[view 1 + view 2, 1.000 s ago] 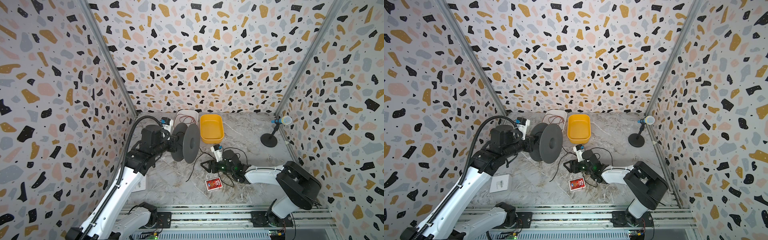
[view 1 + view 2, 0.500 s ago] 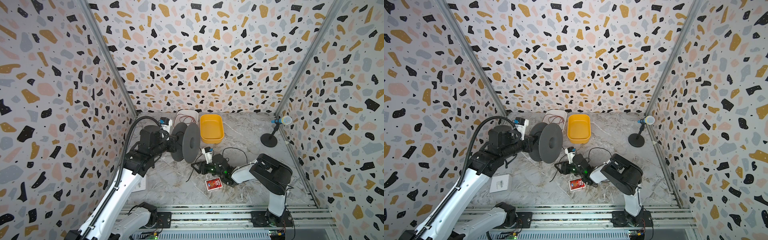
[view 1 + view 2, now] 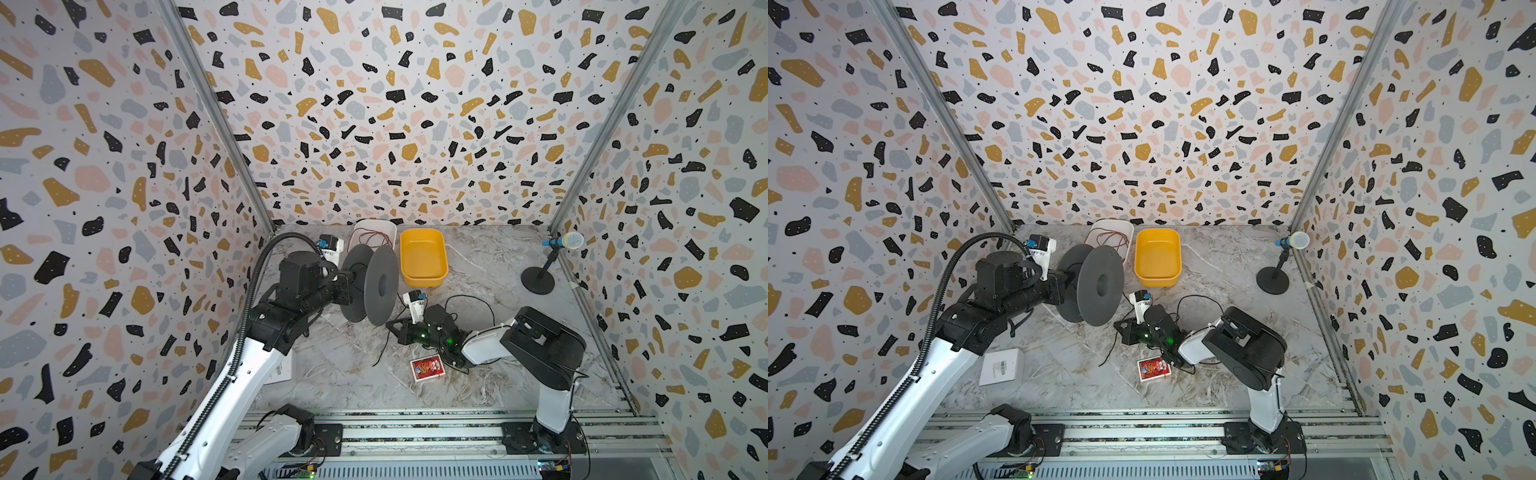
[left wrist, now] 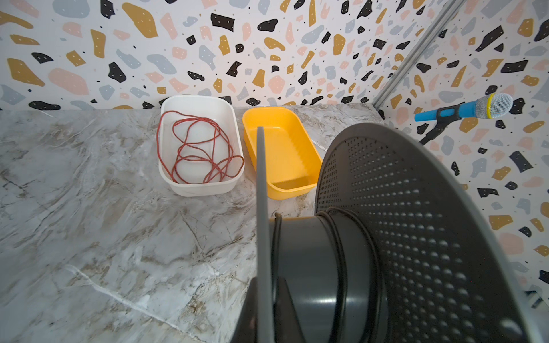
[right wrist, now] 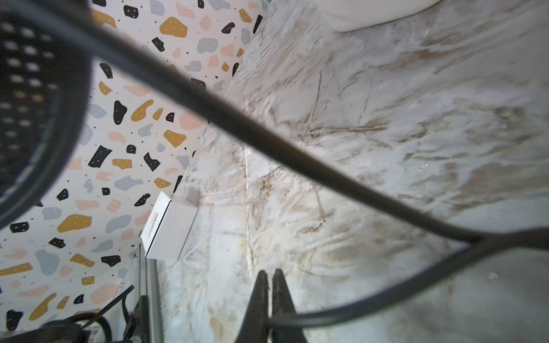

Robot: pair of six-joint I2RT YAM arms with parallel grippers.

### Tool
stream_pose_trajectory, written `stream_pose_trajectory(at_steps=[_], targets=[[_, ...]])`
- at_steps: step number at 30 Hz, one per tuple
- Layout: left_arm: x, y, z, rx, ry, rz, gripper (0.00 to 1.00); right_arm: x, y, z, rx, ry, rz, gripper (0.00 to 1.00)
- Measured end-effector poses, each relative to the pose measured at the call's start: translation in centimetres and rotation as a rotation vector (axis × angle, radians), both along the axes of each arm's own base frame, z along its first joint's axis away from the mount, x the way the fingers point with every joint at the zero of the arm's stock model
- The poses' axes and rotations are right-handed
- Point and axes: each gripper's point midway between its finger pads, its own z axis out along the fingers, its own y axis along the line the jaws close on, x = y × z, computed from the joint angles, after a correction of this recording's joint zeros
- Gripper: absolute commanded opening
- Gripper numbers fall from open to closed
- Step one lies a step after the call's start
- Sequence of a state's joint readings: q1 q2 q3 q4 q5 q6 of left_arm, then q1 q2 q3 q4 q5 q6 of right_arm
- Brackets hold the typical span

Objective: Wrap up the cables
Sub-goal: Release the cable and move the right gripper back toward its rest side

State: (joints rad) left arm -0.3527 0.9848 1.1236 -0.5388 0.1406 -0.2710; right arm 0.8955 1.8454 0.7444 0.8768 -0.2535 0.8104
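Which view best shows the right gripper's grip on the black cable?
Right wrist: close up, the right gripper is shut on the black cable. Both top views: grip too small to read. Left wrist shows only cable turns on the spool hub.

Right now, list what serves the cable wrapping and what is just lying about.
In use: thin black cord; dark grey plastic spool; left end effector gripping it; right end effector pinching cord.
Lying about: white tub of reddish-brown wire; yellow plastic tub; blue toy microphone; red card pack; white box.

Marble table [image 3: 353, 374] bears black cable [image 5: 297, 157], white tub [image 4: 205, 188], yellow tub [image 3: 424, 282], microphone stand [image 3: 537, 280], cards [image 3: 427, 368].
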Motion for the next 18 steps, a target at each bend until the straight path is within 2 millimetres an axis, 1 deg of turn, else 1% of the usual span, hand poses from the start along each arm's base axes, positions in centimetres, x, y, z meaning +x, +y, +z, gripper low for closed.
stream_pose_trajectory(at_steps=[3, 6, 7, 13, 18], targets=[[0.2, 0.3, -0.1, 0.009, -0.001, 0.015, 0.00, -0.3, -1.3, 2.6, 0.020, -0.014, 0.033, 0.00], [0.4, 0.5, -0.2, 0.015, 0.005, 0.025, 0.00, 0.1, -3.5, 4.8, 0.016, -0.032, 0.041, 0.00], [0.5, 0.5, -0.2, 0.018, 0.007, 0.028, 0.00, 0.3, -4.3, 5.2, 0.009, -0.036, 0.041, 0.00], [0.8, 1.2, 0.5, 0.027, -0.003, 0.055, 0.00, 2.2, -11.7, 8.3, -0.050, -0.073, -0.053, 0.00], [1.1, 2.1, 1.4, 0.028, -0.020, 0.088, 0.00, 3.9, -18.5, 11.9, -0.070, -0.137, -0.214, 0.00]])
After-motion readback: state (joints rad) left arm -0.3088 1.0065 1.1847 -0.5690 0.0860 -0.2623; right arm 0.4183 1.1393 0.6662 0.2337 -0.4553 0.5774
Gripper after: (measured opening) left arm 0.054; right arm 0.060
